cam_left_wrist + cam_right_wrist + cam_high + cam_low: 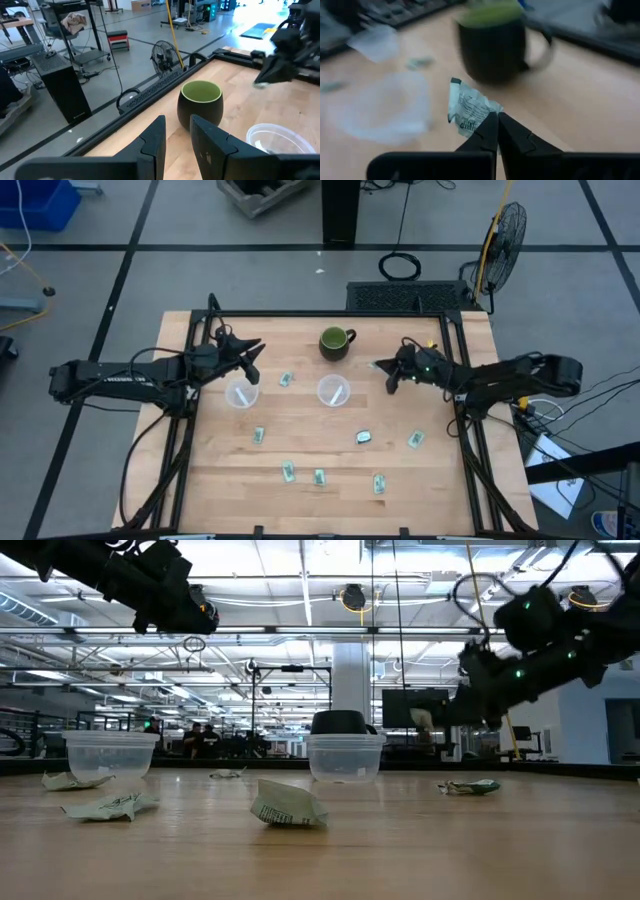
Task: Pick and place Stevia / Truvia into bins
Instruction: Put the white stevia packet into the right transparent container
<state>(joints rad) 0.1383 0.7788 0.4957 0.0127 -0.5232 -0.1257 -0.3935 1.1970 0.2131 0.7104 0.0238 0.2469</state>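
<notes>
Two clear cups stand mid-table, the left cup point(241, 394) and the right cup point(333, 391). Several pale green sachets lie flat around them, for instance one sachet point(286, 380) between the cups and others near the near edge point(320, 477). My right gripper point(385, 373) hovers right of the right cup, shut on one sachet point(470, 107). My left gripper point(252, 360) hangs above the far side of the left cup, narrowly open and holding nothing point(177, 132). My right gripper pinches the sachet by one end point(482, 121) between its two fingertips point(490, 131). The fingers slant down from the table's right side. Most of the sachet sticks out beyond the tips, crumpled and lifted clear of the table point(424, 720).
A dark green mug point(336, 341) stands beyond the cups near the far edge, just ahead of both grippers. A small dark object point(363, 437) lies right of centre. A black frame point(330, 313) rims the table. A fan point(505, 235) stands on the floor beyond.
</notes>
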